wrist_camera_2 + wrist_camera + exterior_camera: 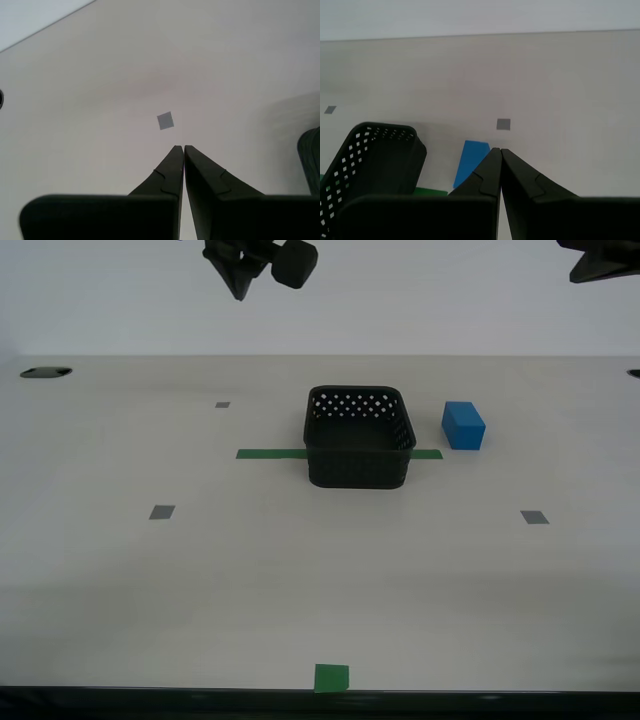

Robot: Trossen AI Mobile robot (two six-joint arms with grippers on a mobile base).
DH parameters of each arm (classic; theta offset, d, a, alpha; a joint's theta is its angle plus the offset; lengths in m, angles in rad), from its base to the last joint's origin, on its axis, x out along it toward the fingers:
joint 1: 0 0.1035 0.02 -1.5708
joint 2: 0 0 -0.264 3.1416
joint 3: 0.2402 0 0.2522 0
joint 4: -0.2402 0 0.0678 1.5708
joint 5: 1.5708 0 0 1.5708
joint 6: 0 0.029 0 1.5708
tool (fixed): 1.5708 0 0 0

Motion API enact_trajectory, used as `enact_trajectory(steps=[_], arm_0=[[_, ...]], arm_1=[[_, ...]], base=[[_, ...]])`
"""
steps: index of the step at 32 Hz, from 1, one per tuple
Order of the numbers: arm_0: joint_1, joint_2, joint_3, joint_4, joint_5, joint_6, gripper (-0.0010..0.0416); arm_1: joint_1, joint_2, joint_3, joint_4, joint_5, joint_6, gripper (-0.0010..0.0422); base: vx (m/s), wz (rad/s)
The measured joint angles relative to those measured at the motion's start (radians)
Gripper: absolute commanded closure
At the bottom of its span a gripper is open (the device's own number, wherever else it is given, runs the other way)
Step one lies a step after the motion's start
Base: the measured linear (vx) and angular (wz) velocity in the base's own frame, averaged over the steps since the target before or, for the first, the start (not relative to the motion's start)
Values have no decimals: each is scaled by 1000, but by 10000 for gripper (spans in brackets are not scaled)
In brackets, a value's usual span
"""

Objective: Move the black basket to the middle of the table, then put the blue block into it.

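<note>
The black basket (358, 465) stands upright near the middle of the table (300, 580), across a green tape strip (268, 453). The blue block (463, 426) lies on the table just to the exterior view's right of the basket, apart from it. My second gripper (183, 147) is shut and empty, high above the table at the exterior view's upper left (240, 288). My first gripper (499, 150) is shut and empty, high up, with the basket (375, 160) and the block (469, 161) below it. Its arm (600, 260) shows at the exterior view's upper right.
Grey tape squares (162, 512) (534, 517) (222, 405) lie flat on the table. A green tape square (331, 677) marks the front edge. A dark hole (45, 372) sits at the far corner on the exterior view's left. The basket's edge shows in the second wrist view (311, 160).
</note>
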Motion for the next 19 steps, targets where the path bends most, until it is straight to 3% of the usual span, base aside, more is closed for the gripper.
enact_trajectory(steps=[3,5,8,10,13,19], arm_0=[[14,74,62,-35,-2,-8,388],[22,138,100,-36,-19,-14,341],[23,231,164,-43,-58,-20,295],[26,321,206,-91,-57,-23,223],[33,406,248,-80,-58,-23,159],[69,535,309,-86,-53,-19,93]], arm_1=[[5,-23,-1,10,-18,26,413],[16,-56,3,17,-55,57,413],[34,-77,-1,13,-55,73,413],[56,-98,0,21,-57,76,413],[80,-119,-1,17,-63,83,413],[145,-117,-2,19,-59,90,413]], base=[[0,0],[0,0],[0,0],[0,0],[0,0],[0,0]])
